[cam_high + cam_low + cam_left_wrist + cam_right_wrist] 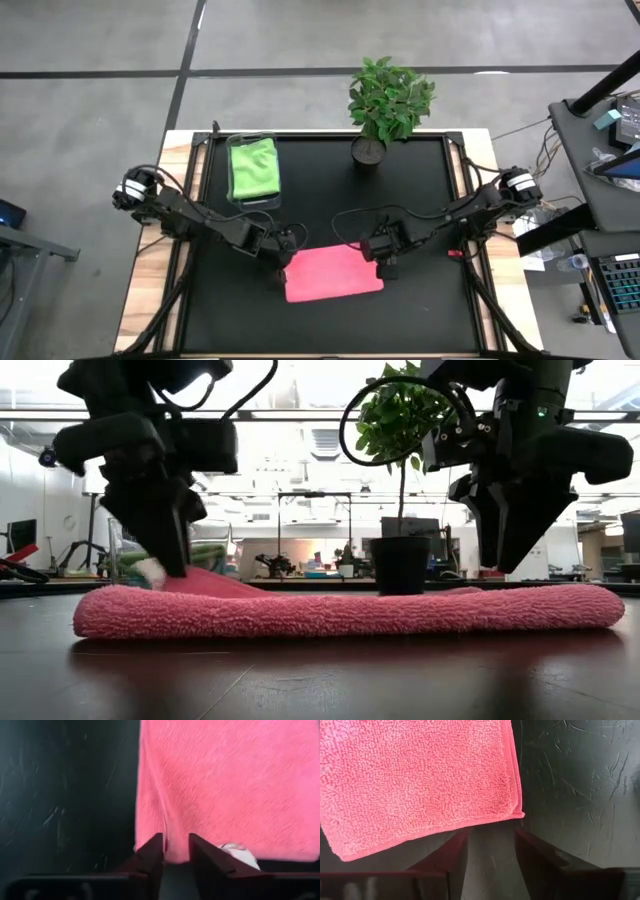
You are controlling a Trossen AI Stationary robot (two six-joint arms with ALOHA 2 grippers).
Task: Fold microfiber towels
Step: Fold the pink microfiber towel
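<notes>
Pink towel [333,274] lies folded flat on black table [420,200], near front edge, centre. Left tool [283,262] sits at towel's left far corner, fingers [152,855] narrowly parted w/ a ridge of pink fabric between them; whether it's pinched or loose, can't tell. Small white tag [237,851] shows by that corner. Right tool [386,264] hangs just above towel's right far corner, fingers [450,855] apart, nothing between them, towel corner just ahead of tips. Lime green towel [254,168] sits folded in clear bin [262,201] at table's far left, well apart from pink one. Potted plant [385,105] stands at far edge, centre-right.
</notes>
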